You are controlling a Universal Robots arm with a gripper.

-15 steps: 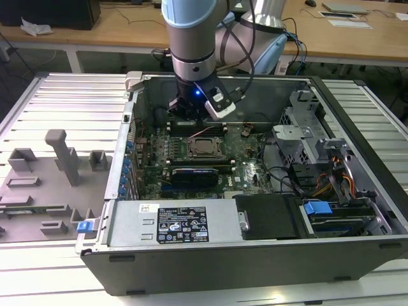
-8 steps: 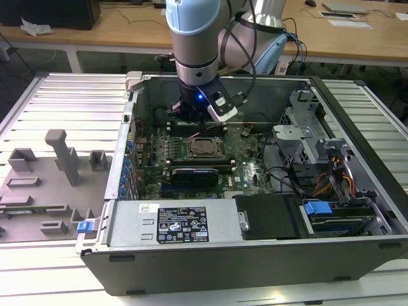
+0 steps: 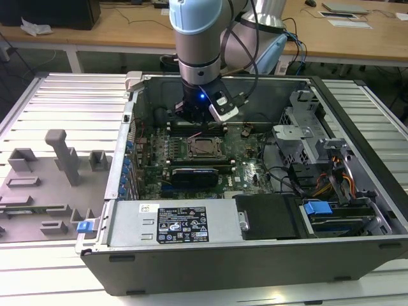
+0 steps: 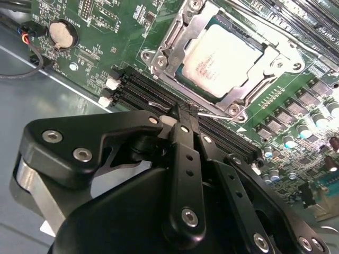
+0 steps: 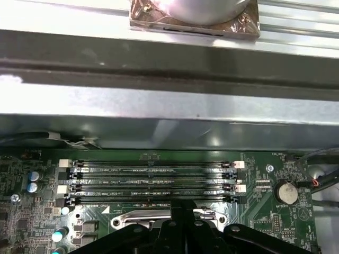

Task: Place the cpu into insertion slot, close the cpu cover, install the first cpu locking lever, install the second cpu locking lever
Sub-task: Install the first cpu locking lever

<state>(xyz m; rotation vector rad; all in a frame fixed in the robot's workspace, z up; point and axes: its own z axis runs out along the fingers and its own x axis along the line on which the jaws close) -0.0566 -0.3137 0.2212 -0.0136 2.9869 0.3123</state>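
Observation:
The cpu (image 4: 222,55) lies silver side up in the insertion slot (image 4: 181,75) on the green board; the exterior view shows the cpu (image 3: 205,148) mid-board. The cpu cover (image 4: 249,91) is down flat around it, framing the chip. My gripper (image 4: 184,111) is shut, its black fingertips pressed together at the socket's edge beside the memory slots. A thin silver locking lever (image 4: 220,115) runs out from the fingertips along that edge; whether the tips clamp it is hidden. My gripper (image 5: 183,203) hangs over the same edge, and in the exterior view the gripper (image 3: 200,118) is just behind the socket.
Black memory slots (image 5: 153,182) lie between the socket and the metal case wall (image 5: 169,116). A coin battery (image 4: 62,33) sits on the board nearby. A black graphics card (image 3: 203,172), the power supply (image 3: 172,223) and a drive cage (image 3: 299,137) crowd the case. A grey fixture tray (image 3: 51,178) lies outside.

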